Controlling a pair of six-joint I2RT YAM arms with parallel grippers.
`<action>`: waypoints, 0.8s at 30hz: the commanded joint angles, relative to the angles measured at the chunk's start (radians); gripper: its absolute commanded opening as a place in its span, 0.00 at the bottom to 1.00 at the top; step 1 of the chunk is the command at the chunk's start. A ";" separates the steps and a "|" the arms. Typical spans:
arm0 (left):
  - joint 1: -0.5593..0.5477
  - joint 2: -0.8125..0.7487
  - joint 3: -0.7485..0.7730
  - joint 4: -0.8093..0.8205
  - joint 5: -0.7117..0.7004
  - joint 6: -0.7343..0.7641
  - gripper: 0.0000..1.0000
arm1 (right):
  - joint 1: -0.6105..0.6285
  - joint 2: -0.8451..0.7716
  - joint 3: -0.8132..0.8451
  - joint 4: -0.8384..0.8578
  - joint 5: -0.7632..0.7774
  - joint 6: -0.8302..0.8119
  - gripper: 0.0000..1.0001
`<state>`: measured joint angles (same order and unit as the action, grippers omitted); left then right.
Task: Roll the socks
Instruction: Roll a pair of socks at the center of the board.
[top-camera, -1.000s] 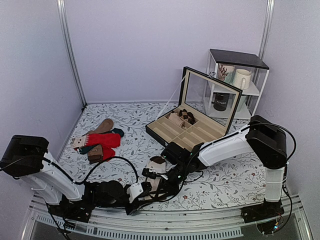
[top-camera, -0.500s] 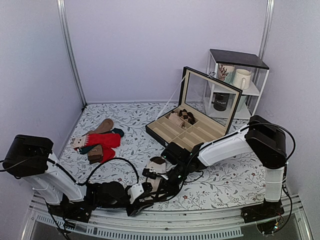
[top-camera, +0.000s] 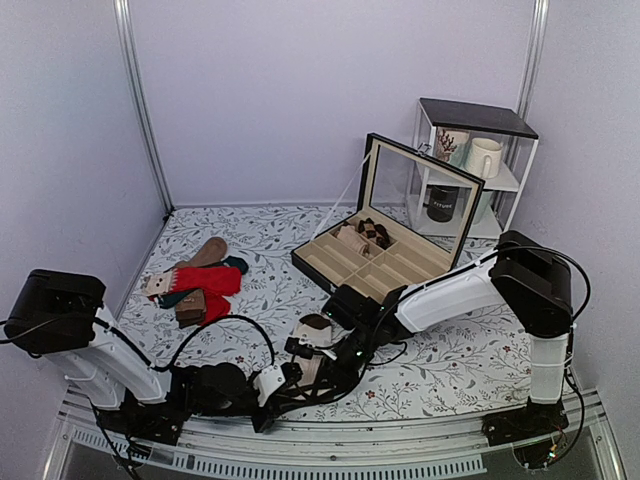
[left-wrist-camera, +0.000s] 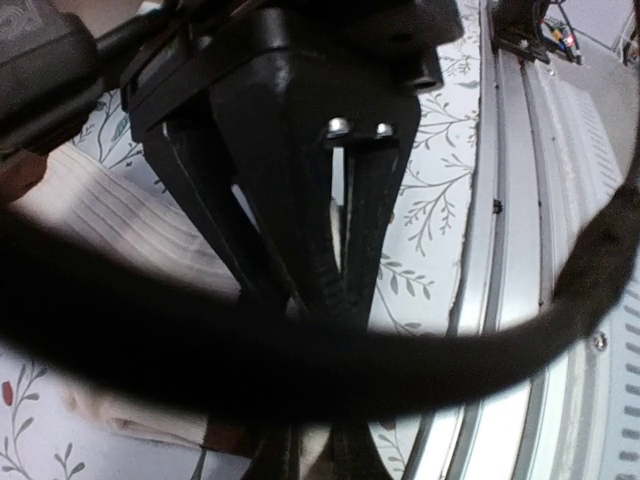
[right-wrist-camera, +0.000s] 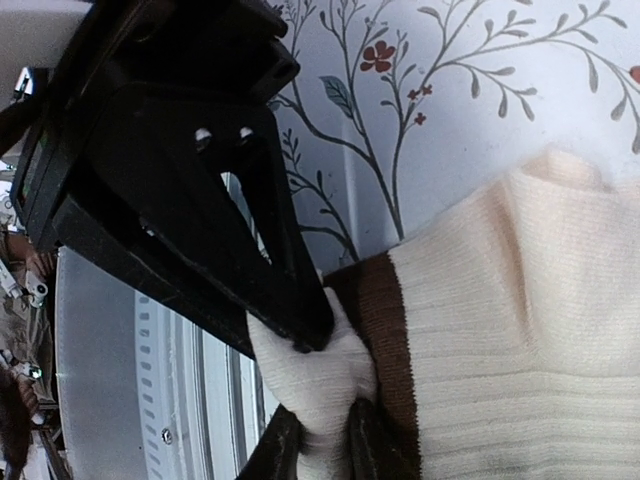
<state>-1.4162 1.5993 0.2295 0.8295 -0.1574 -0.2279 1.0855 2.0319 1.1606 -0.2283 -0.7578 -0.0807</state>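
The socks (top-camera: 312, 345) lie near the table's front edge, cream with brown bands and a dark brown end pointing away. My right gripper (top-camera: 331, 379) is opening around a bunched cream end of the socks (right-wrist-camera: 322, 385); its fingers (right-wrist-camera: 367, 445) show at the bottom of the right wrist view. My left gripper (top-camera: 286, 391) meets it tip to tip, and its closed fingertips (right-wrist-camera: 305, 330) press into the same cream bunch. In the left wrist view a cream scrap sits between my left fingers (left-wrist-camera: 355, 462), and ribbed cream sock (left-wrist-camera: 110, 215) lies to the left.
An open compartment box (top-camera: 385, 265) stands behind the socks. Red socks (top-camera: 205, 280) and tan and teal socks (top-camera: 208, 252) lie far left. A shelf with mugs (top-camera: 470, 170) is back right. The metal rail (top-camera: 350, 455) runs along the front. A black cable (left-wrist-camera: 300, 365) crosses the left wrist view.
Almost nothing. My left wrist has shifted very slightly to the left; both grippers stay together at the near end of the socks.
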 joint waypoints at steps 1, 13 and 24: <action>-0.008 0.020 0.000 -0.111 0.065 -0.108 0.00 | 0.008 -0.009 -0.034 -0.024 0.129 0.028 0.26; 0.028 0.114 -0.068 -0.094 0.262 -0.401 0.00 | 0.020 -0.478 -0.526 0.765 0.262 -0.161 0.48; 0.102 0.142 -0.080 -0.071 0.354 -0.450 0.00 | 0.149 -0.381 -0.544 0.706 0.324 -0.390 0.50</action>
<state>-1.3254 1.6844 0.1936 0.9802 0.1154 -0.6483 1.1797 1.5818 0.6086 0.4759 -0.4957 -0.3801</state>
